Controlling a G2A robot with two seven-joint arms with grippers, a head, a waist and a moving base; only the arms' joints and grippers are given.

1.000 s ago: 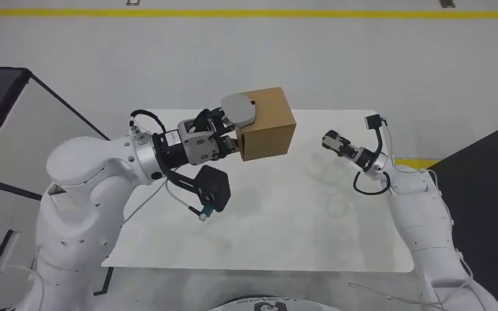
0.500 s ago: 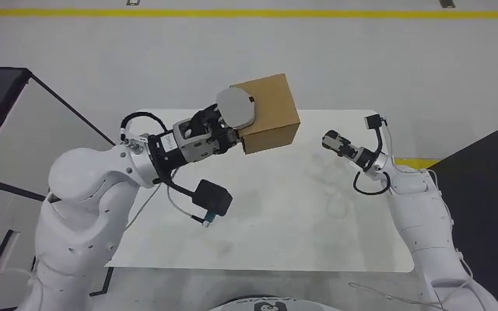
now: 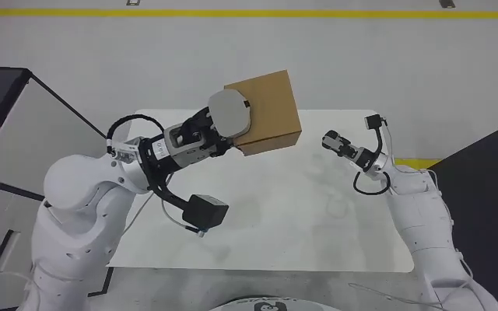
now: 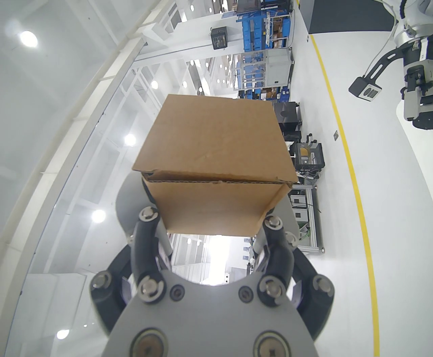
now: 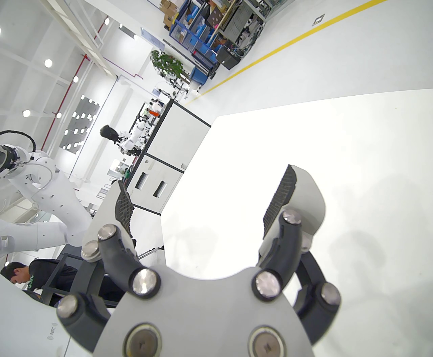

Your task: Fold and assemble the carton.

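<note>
1. A white table with rounded corners stands on a pale floor. A yellow line crosses the floor beyond its far edge, and a dark-framed panel stands off its left side
2. The carton, a plain brown box, is off the surface and tilted, above the table's far edge. The left gripper is clamped on its near end, with one grey finger lying over the top face
3. The right gripper hangs above the right part of the table, well apart from the carton
4. The left wrist view looks up past the carton. A flap edge runs along one face, with a black finger link on either side. Behind it are ceiling lamps and blue racks
5. The right wrist view shows that gripper's ribbed fingers spread wide, with bare tabletop between them. Past the table edge stand a grey cabinet and a potted plant
</note>
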